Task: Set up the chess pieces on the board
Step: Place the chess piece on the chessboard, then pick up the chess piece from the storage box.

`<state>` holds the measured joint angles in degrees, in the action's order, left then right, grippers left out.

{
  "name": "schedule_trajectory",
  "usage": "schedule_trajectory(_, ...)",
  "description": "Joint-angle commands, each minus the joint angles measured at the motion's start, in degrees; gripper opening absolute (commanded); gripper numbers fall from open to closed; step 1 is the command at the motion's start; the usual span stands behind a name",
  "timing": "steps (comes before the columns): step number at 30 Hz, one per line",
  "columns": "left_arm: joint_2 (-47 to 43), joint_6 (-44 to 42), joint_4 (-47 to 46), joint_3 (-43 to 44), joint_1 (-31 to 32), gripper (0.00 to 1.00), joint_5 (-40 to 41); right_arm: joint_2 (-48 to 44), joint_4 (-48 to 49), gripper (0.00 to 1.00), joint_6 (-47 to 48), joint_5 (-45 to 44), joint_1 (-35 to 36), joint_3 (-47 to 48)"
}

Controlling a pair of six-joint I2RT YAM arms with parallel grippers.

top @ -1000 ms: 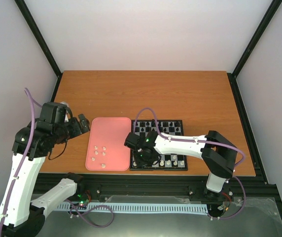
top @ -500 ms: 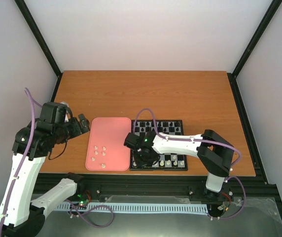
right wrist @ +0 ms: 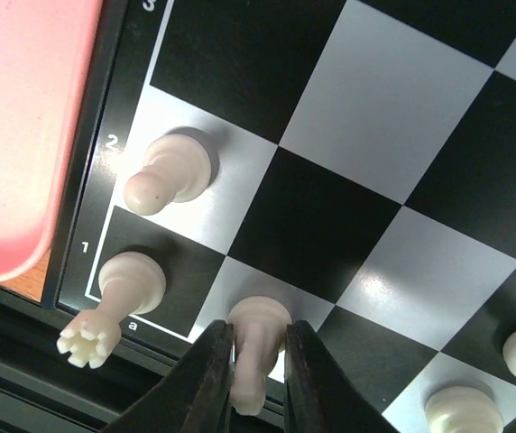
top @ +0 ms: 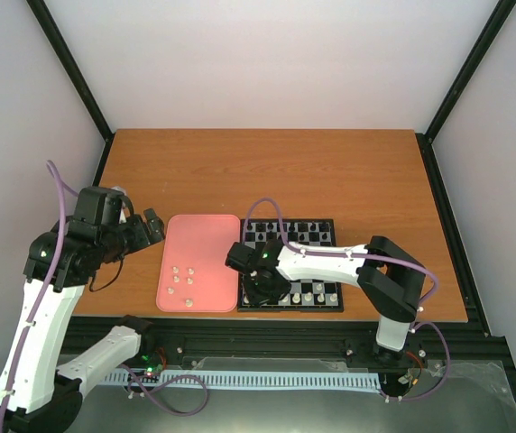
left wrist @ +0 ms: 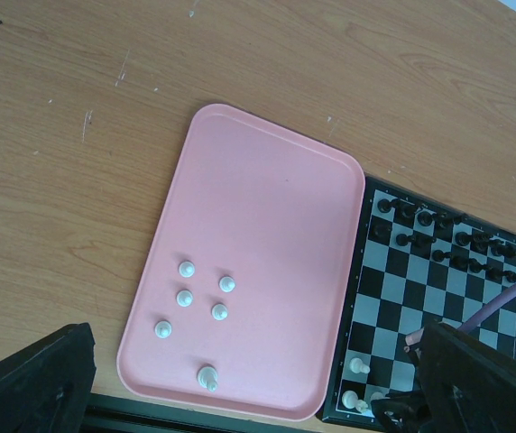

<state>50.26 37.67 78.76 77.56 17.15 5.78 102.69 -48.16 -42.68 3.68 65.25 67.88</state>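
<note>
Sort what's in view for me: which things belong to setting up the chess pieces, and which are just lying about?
Job in hand: board; black pieces on its far rows; placed white pieces; six white pieces waiting on the tray; one white piece flanked by the right pincer.

Lying about: pink tray, only a holder; wooden table.

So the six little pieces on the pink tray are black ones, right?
Not quite. The six pieces on the pink tray are cream-white, not black. The left wrist view shows them lying loose at the near end of the tray.
</note>
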Motion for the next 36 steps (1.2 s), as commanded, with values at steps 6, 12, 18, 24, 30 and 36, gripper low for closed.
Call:
schedule_trajectory(6, 0.2, -1.2, -1.4, 0.0, 0.0, 1.00, 0.2, 1.3, -0.8, 0.25, 0.4, -0.7, -0.3, 1.9)
schedule_trajectory(12, 0.6, -1.4, -1.6, 0.3, 0.0, 1.00, 0.0, 0.4, -4.0, 0.30, 0.5, -2.4, -0.3, 4.9)
schedule_trajectory(18, 0.7, -1.4, -1.7, 0.5, 0.0, 1.00, -0.5, -0.9, -7.7, 0.35, 0.7, -4.0, -0.3, 8.5)
schedule_trajectory(24, 0.9, -2.0, -1.3, 1.2, 0.0, 1.00, -0.3, -0.8, -12.4, 0.41, 1.4, -6.9, -0.2, 14.2)
schedule_trajectory(30, 1.6, -2.7, 0.4, 4.2, 0.0, 1.00, 0.9, 2.1, -12.9, 0.44, 3.0, -5.2, 0.0, 22.9)
schedule_trajectory(36, 2.2, -2.4, 2.9, 8.3, 0.0, 1.00, 1.6, 9.3, -9.8, 0.46, 4.5, -1.6, 2.3, 31.7)
